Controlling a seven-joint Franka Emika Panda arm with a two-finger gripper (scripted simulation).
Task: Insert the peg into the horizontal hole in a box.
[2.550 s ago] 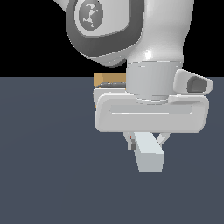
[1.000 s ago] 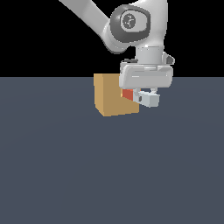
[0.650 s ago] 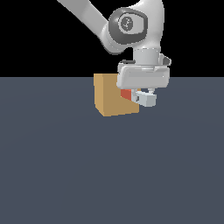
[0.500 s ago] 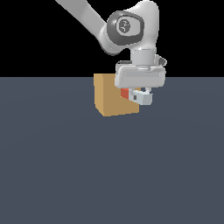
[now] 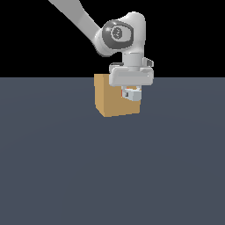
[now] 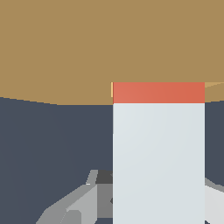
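I see my fingers point(image 5: 132, 93) pinching the peg point(image 6: 158, 148) at its pale end, orange tip entering the box point(image 5: 112, 99); it looks stiff, light, possibly slick.

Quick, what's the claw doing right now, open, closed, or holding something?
Claw: closed on the peg, whose orange-red end is at the box.

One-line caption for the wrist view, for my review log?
Wrist view: the hand holds the peg, its orange-red end entering the tan box at the hole.
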